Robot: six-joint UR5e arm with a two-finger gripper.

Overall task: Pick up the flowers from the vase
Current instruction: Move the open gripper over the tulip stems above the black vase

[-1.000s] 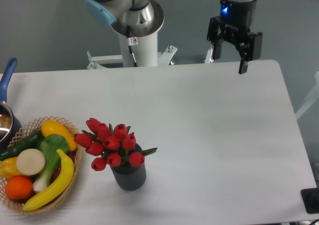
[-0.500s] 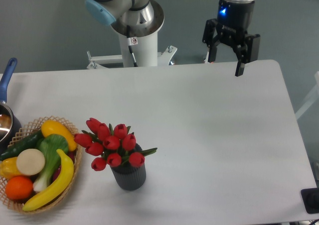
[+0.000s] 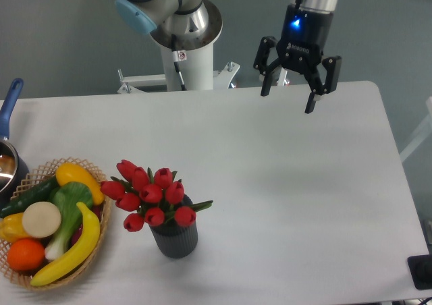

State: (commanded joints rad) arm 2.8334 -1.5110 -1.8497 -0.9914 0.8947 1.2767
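The flowers (image 3: 150, 194), a bunch of red tulip buds with green leaves, stand in the vase (image 3: 175, 237), a small dark grey ribbed pot at the front left of the white table. My gripper (image 3: 288, 101) hangs open and empty high over the table's far edge, well to the upper right of the bunch. Its two black fingers are spread wide and point down.
A wicker basket (image 3: 41, 171) of fruit and vegetables sits just left of the vase, nearly touching the flowers. A pot with a blue handle (image 3: 9, 108) is at the left edge. The arm's white base column (image 3: 189, 55) stands behind the table.
The gripper has moved left and a little down along the table's far edge, and its fingers now look spread wider. The flowers and vase have not moved.
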